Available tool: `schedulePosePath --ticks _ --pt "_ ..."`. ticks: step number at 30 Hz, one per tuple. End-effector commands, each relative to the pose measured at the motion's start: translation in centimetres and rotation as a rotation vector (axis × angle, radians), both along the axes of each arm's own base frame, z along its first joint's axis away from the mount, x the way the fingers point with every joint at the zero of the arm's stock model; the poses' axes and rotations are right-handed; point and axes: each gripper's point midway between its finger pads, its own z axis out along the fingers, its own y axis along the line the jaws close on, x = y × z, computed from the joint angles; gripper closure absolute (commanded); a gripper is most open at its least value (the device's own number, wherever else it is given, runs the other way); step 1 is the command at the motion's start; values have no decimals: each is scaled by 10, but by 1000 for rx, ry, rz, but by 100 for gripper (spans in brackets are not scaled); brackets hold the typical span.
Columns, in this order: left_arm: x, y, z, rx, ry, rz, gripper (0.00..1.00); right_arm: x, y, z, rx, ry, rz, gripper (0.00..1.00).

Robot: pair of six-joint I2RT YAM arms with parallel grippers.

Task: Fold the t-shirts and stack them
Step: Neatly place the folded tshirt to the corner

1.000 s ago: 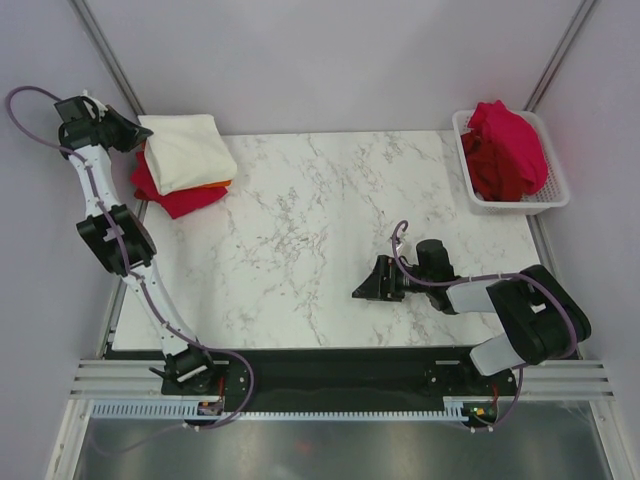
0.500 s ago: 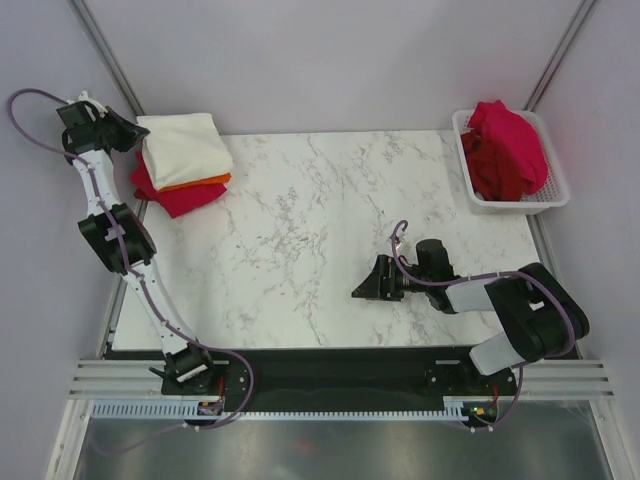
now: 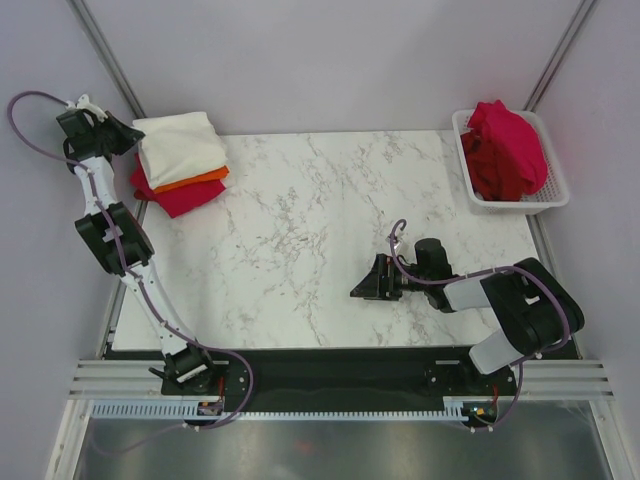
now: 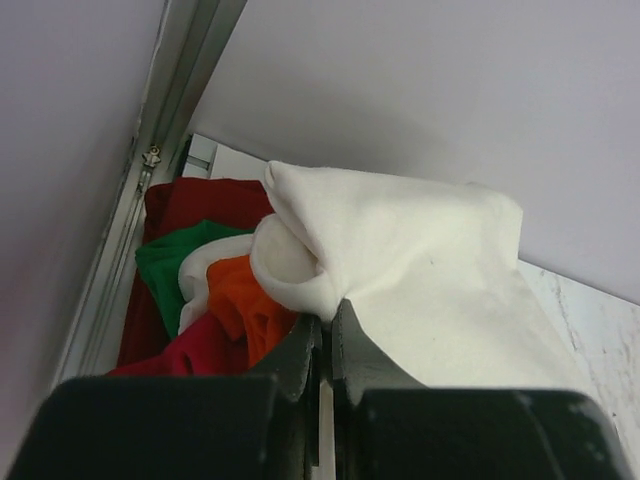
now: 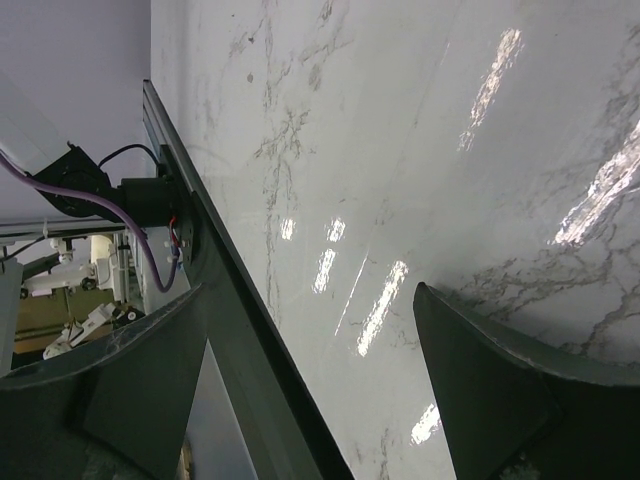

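Marble-patterned white tabletop (image 3: 300, 230), far-left corner: the folded cream-white cloth t-shirt (image 3: 180, 147), pinched by the closed left gripper (image 4: 325, 318), has been tugged slightly left, probably squaring the stack (image 3: 172, 198). Nothing is held by the gaping right gripper (image 3: 362, 286).

White marbled tabletop (image 3: 300, 230), glossy light reflections; plain pale walls (image 3: 330, 60); metal corner posts (image 3: 105, 55); slotted rail (image 3: 330, 408) near edge.

Soft matt cloth t-shirts (image 3: 180, 148); glossy marble-look table (image 3: 300, 230); plastic mesh basket (image 3: 505, 207).
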Motion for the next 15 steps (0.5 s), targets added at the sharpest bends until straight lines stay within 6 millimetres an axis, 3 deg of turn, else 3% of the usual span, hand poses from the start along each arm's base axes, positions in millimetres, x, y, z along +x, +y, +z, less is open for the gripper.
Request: schedulePosePath --ticks 1,7,11,15 --pt "-124 121 -184 -379 496 566 98 -12 -10 -29 -89 75 -17 8" --pt "-160 137 -200 -122 697 686 98 -11 -10 -29 -88 79 -17 8" --pt "-157 129 -194 -44 725 650 95 -11 -9 -29 -88 75 -16 7" --pt "-147 117 -192 50 751 611 71 -11 -9 -30 -89 81 -17 7"
